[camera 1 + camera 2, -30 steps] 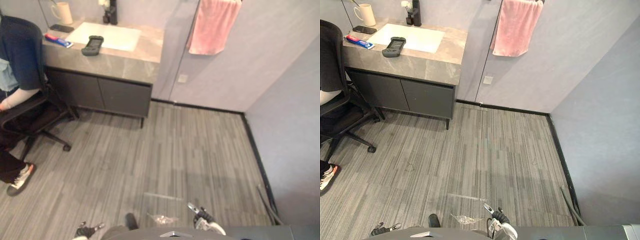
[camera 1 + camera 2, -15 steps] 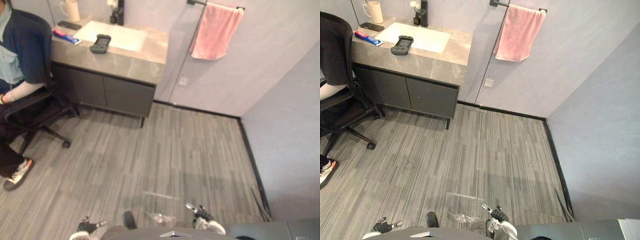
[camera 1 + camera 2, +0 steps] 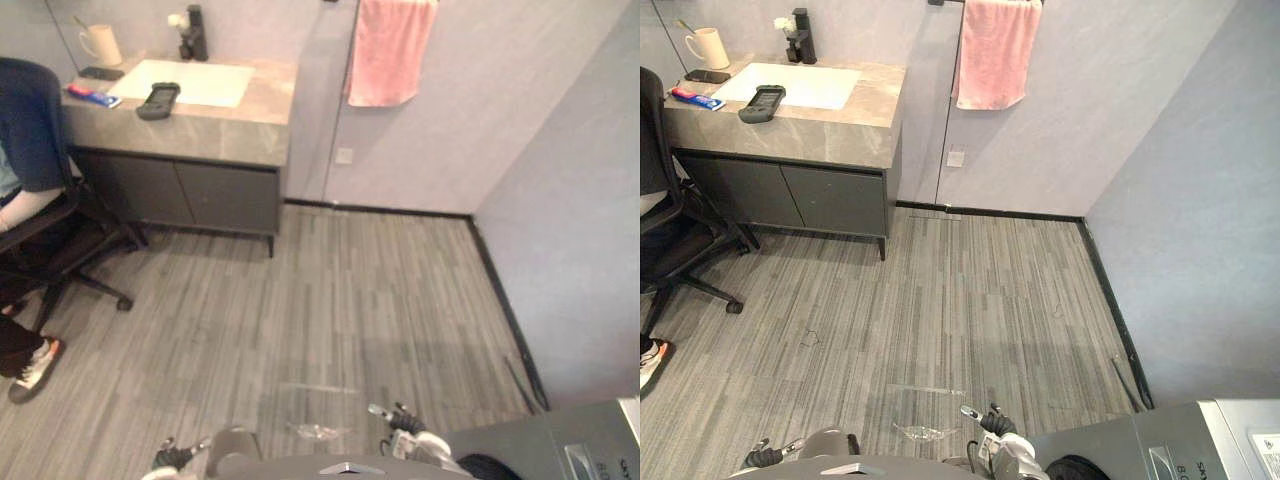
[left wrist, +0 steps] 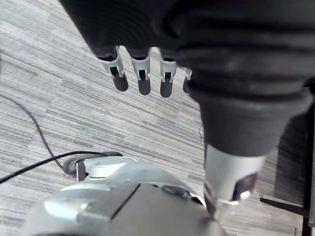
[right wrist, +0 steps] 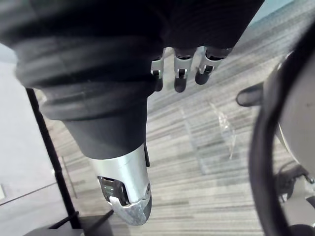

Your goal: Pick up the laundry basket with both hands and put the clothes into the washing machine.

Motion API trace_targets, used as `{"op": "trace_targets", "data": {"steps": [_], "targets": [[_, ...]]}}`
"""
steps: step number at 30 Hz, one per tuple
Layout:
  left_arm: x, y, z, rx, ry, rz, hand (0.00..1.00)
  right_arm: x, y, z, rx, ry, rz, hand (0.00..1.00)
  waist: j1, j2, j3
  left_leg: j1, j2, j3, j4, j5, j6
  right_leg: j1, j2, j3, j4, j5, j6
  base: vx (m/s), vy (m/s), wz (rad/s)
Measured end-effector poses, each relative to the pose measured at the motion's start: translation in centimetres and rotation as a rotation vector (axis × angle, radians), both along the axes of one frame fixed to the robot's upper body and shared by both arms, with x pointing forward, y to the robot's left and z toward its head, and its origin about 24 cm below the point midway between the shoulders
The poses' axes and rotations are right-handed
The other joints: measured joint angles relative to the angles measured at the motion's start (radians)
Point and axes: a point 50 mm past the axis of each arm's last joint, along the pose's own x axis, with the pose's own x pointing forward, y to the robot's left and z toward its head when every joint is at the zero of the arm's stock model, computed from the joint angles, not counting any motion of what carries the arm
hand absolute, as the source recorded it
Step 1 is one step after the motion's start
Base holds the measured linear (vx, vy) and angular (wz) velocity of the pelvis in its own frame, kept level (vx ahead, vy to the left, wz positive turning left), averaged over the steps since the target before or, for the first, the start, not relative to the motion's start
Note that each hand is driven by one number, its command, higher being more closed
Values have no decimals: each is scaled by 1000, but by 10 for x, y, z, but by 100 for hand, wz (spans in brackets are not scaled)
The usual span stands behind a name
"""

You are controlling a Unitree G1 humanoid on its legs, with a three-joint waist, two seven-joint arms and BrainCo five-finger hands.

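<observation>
Swings right onto washing machine, left hand and right hand slack, empty; presumably light basket, best rim-gripped.

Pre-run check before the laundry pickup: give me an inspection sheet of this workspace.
Surface: grey plank floor.
Job's things: washing machine, grey top at lower right.
Clutter: clear scrap on the floor near the hands.
Hands: left hand open, holding nothing; right hand open, holding nothing.
Cables: thin dark line along the right wall, cannot tell what.
Surroundings: vanity with mug and black remote; pink towel on wall; person on office chair at left.
</observation>
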Motion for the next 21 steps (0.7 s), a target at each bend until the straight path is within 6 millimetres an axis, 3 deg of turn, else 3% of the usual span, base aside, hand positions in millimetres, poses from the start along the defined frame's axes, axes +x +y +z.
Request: {"op": "trace_targets", "data": {"steps": [4, 6, 9, 12, 21], "targets": [[8, -10, 1, -15, -30, -47, 0, 5, -10, 3, -22, -13, -9, 0, -2, 23, 10, 44, -18, -19, -116, 10, -17, -4, 1, 5, -21, 24, -1, 6, -38, -7], [8, -13, 0, -20, -21, -77, 0, 12, -10, 6, -19, -31, -21, 0, -5, 35, 9, 115, -41, -15, -291, 28, -26, -17, 1, 11, -26, 41, -2, 25, 4, -9], [6, -13, 0, -15, -9, -117, 0, 18, -5, 7, -7, -45, -14, 0, -4, 22, 12, 169, -67, 14, -413, 93, -14, -32, -17, 38, -28, 56, 4, -30, 8, -20], [3, -13, -2, -2, 26, -188, 0, 14, -3, 5, -5, -43, -18, 0, -23, 15, -5, 253, -98, 19, -614, 196, -9, -37, -32, 33, -45, 59, 10, -57, 16, 4], [0, -6, -2, 49, 57, -258, 0, -2, 8, -2, 3, -1, 22, 0, -36, -17, -29, 256, -112, 12, -642, 206, -11, -35, -40, 32, -68, 64, 25, -16, 10, 2]]}}
